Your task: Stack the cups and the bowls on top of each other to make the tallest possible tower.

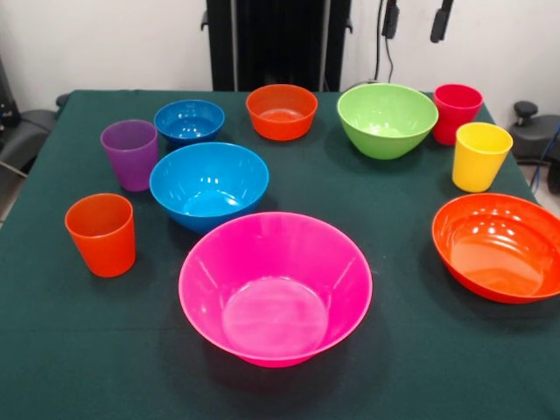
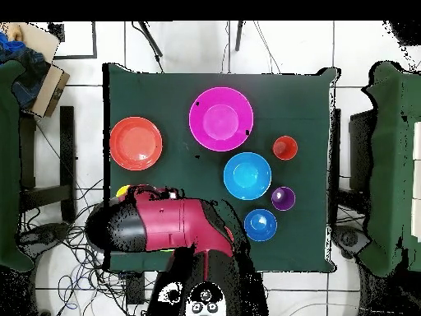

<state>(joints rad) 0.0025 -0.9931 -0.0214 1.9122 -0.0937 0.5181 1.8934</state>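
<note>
All stand apart and upright on the green cloth. A large pink bowl (image 1: 276,289) (image 2: 220,118) is at the front centre. Behind it are a blue bowl (image 1: 208,182) (image 2: 247,175), a small blue bowl (image 1: 189,121) (image 2: 260,224) and a small orange bowl (image 1: 281,111). A green bowl (image 1: 387,118) is at the far right and a large orange-red bowl (image 1: 499,247) (image 2: 136,142) at the near right. The cups are purple (image 1: 129,154) (image 2: 283,197), orange (image 1: 102,233) (image 2: 284,147), red (image 1: 457,112) and yellow (image 1: 480,155) (image 2: 122,191). My gripper (image 1: 416,19) shows only its two dark tips at the top edge, apart and empty, high above the green bowl.
The red arm (image 2: 168,224) covers the table corner with the green bowl, red cup and small orange bowl in the overhead view. The black pedestal (image 1: 278,44) stands behind the table's far edge. A cardboard box (image 2: 37,66) and chairs stand off the table.
</note>
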